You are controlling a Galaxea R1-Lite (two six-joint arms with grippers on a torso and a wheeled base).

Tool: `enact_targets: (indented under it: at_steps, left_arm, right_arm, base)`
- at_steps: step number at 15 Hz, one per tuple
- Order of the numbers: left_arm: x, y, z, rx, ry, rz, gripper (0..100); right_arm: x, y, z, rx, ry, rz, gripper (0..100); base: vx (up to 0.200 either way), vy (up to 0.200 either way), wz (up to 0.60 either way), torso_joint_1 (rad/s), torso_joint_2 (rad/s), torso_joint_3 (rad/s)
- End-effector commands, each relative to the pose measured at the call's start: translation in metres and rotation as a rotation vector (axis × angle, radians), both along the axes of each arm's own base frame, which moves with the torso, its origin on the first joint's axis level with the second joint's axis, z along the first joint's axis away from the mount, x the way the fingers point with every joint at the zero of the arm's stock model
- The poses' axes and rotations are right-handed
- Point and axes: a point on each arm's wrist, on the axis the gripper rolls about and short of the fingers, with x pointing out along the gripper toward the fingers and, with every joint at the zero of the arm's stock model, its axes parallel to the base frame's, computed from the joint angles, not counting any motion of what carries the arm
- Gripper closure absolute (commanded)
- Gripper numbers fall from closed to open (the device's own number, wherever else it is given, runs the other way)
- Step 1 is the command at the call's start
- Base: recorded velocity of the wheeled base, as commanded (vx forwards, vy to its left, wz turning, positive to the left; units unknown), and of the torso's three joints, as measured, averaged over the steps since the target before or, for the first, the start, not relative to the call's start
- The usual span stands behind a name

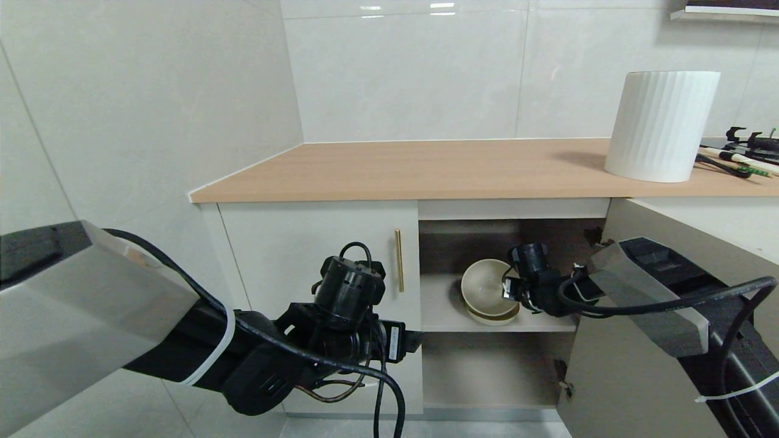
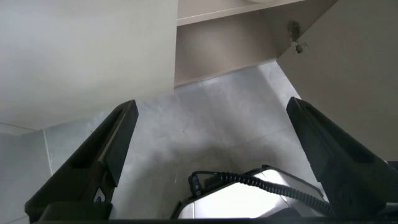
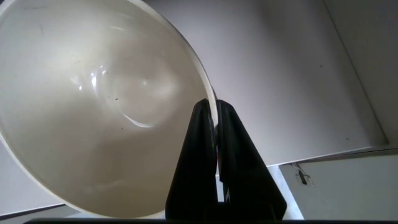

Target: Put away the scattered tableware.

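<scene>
A cream bowl [image 1: 484,287] hangs tilted on its side inside the open cabinet, just above a second bowl [image 1: 494,317] that rests on the shelf [image 1: 438,310]. My right gripper [image 1: 509,292] is shut on the tilted bowl's rim. In the right wrist view its dark fingers [image 3: 200,134] pinch the rim of the bowl [image 3: 93,106], whose hollow faces the camera. My left gripper [image 2: 211,109] is open with nothing in it. It points down at the grey floor in front of the shut left cabinet door [image 1: 316,255].
A white ribbed canister [image 1: 662,125] stands on the wooden countertop [image 1: 426,167], with several utensils [image 1: 742,157] at the far right. The right cabinet door [image 1: 627,365] swings open beside my right arm. A brass handle [image 1: 398,260] is on the left door.
</scene>
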Motion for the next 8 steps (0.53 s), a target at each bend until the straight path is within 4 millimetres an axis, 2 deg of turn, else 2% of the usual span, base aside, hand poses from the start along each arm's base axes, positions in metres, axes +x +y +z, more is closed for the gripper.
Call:
enact_targets:
  at_steps: [1,8]
  left_arm:
    - [-0.0001,-0.0005,-0.0003,0.000,0.000,-0.001,0]
    - [0.0002,-0.0001,-0.0003,0.000,0.000,0.000,0]
  right_arm:
    - [-0.0005,0.0004,-0.0021,-0.002,0.011,0.003,100]
    - [0.0003,0.0030,-0.0047,-0.008,0.019,0.004,100]
  base:
    - [0.000,0.000,0.00,0.000,0.00,0.000]
    - [0.000,0.000,0.00,0.000,0.00,0.000]
